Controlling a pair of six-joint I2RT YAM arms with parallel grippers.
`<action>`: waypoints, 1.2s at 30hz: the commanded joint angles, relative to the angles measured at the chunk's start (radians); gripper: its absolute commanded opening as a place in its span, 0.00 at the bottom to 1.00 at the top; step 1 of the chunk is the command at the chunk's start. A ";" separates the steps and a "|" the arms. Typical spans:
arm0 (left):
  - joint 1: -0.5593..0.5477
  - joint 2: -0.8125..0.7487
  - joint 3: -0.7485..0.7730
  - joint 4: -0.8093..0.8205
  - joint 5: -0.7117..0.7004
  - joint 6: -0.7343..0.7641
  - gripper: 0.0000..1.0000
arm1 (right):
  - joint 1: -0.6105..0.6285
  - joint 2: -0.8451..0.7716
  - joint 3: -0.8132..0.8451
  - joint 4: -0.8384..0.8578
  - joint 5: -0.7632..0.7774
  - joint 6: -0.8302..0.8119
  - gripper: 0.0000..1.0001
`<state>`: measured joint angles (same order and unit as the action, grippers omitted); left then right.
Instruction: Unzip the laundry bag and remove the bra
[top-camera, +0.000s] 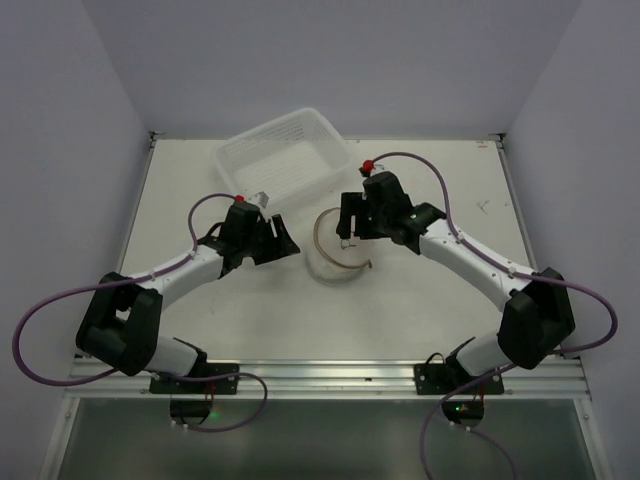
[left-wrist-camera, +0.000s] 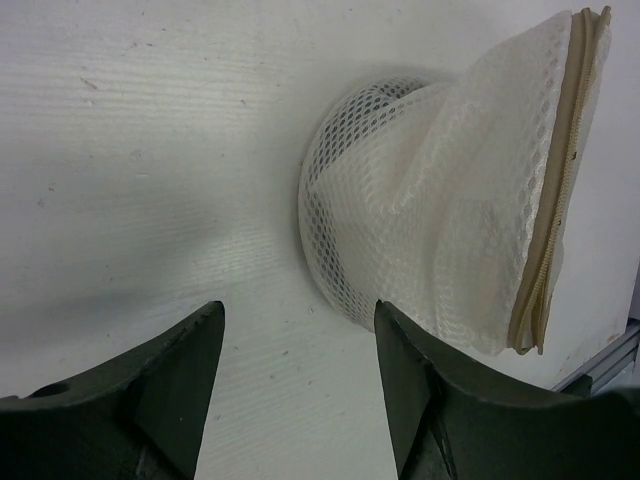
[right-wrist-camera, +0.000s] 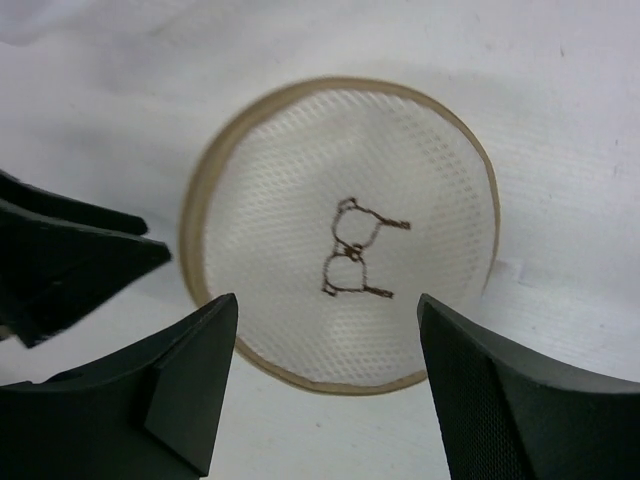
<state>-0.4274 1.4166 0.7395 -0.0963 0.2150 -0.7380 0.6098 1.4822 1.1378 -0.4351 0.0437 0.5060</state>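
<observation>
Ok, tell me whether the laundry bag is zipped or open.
Looks zipped, not certain: on the laundry bag the tan rim circles the flat face unbroken, and the left wrist view shows no gap along the trim.

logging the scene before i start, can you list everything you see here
bag: 1, white mesh with tan trim and a small bra drawing, mid table between the grippers
bra: none in sight
basket: 1, white plastic, far side of the table, nothing seen in it
table: 1, white, under it all
cables: 2, purple, one looping off each arm
arms: 2, black and white, bases at the near edge
left gripper: 1, black, open, left of the bag, holding nothing
right gripper: 1, black, open, above the bag's flat face, holding nothing
</observation>
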 joint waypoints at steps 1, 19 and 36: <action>0.007 -0.019 -0.003 0.012 -0.023 0.028 0.65 | 0.051 -0.043 0.108 -0.030 0.068 -0.035 0.74; 0.007 -0.027 -0.005 0.007 -0.032 0.045 0.66 | 0.153 0.150 0.224 -0.011 -0.005 -0.095 0.31; 0.007 -0.013 -0.005 0.015 -0.020 0.052 0.66 | 0.173 0.210 0.209 -0.016 -0.015 -0.072 0.26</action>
<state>-0.4271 1.4155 0.7380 -0.0959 0.2043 -0.7128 0.7784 1.6897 1.3510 -0.4568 0.0319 0.4217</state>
